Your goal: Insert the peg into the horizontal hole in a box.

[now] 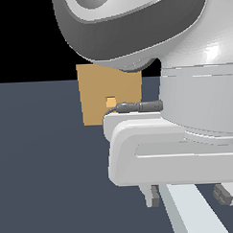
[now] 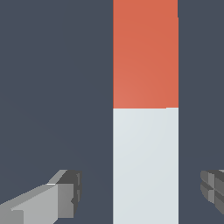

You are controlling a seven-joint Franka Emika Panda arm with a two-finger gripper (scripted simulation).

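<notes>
1. Gripper [image 2: 140,192], two grey block fingers [image 2: 65,194]: nearest the wrist camera; fingers apart, one either side of the peg, touching nothing.
2. Peg [image 2: 145,131], long slim square bar, red-orange at one short end, pale grey-white along the rest: lies flat on the dark slate floor [image 2: 52,87] between the spread fingers, ungrasped. Judged advice: descend square to the bar, centre it between the pads, and close on the white length near the colour join, keeping the bar level.
3. Box [image 1: 96,97], plain tan-brown upright block: stands well behind the arm in the exterior view, toward that view's left, partly hidden by the robot's body.
4. Hole [image 1: 110,102], small lighter-tan square opening in the box face: holds nothing; insertion not yet begun.
</notes>
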